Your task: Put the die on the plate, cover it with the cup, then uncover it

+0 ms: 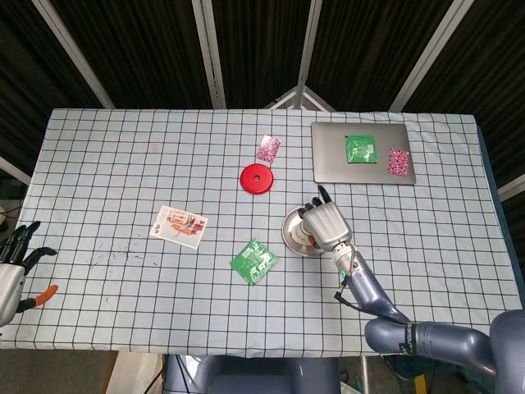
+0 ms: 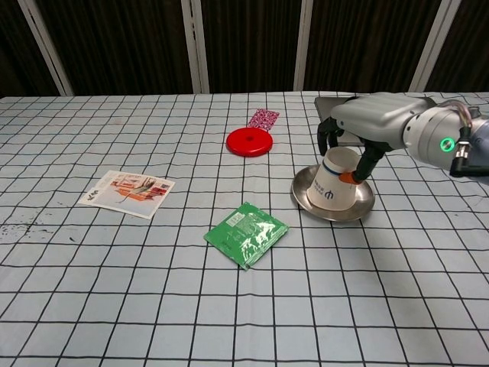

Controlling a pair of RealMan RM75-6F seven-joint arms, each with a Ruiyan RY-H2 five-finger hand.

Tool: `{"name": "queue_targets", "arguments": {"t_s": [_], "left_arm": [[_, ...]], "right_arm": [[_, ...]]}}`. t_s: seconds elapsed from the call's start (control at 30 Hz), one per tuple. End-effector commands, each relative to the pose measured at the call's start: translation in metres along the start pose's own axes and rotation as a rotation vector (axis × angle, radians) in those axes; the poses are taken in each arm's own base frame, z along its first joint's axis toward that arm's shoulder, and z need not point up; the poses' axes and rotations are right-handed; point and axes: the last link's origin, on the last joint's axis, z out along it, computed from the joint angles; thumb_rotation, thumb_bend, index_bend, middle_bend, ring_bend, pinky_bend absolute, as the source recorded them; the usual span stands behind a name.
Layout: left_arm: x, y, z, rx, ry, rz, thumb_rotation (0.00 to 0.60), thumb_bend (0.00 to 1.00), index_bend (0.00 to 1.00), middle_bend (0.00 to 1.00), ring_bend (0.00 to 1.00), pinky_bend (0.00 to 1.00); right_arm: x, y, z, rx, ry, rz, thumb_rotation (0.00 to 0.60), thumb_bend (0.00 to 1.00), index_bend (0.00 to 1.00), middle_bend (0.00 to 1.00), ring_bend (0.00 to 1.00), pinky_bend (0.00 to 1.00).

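Left hand [image 1: 11, 271]: above the left table edge, fingers spread, holding nothing. 1 crinkly green foil packet [image 2: 246, 233] lies nearer than the right fingers, off to their left; 1 printed card [image 2: 126, 189] further left, text too small to read. Right hand [image 2: 365, 126]: fingers wrapped round the upturned base of 1 white paper cup [image 2: 333, 180], mouth down and tilted on 1 round steel plate [image 2: 360, 212]; blue logo on the cup wall, unreadable. Die not visible; cannot tell whether it's under the cup. Beyond the fingers: 1 red disc [image 2: 249, 141], 2 pink patterned packets [image 1: 267, 148] [image 1: 399, 161], 1 grey slab [image 1: 330, 156] carrying another green packet [image 1: 359, 148].
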Motion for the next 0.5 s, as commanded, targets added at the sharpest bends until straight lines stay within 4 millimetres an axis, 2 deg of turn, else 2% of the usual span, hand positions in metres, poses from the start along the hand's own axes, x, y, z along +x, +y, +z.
{"name": "queue_targets", "arguments": {"t_s": [0.03, 0.5], "left_arm": [[-0.0010, 0.0011, 0.0003, -0.002, -0.003, 0.003, 0.600, 0.26, 0.34, 0.00, 0.00, 0.13], [-0.0029, 0.0028, 0.0008, -0.001, -0.006, 0.013, 0.600, 0.26, 0.34, 0.00, 0.00, 0.13]], "right_arm": [[-0.0001, 0.0012, 0.0008, -0.001, 0.011, 0.004, 0.600, 0.40, 0.43, 0.49, 0.26, 0.00], [-0.0050, 0.0000, 0.0108, -0.010, 0.084, 0.056, 0.600, 0.40, 0.45, 0.49, 0.26, 0.00]]}}
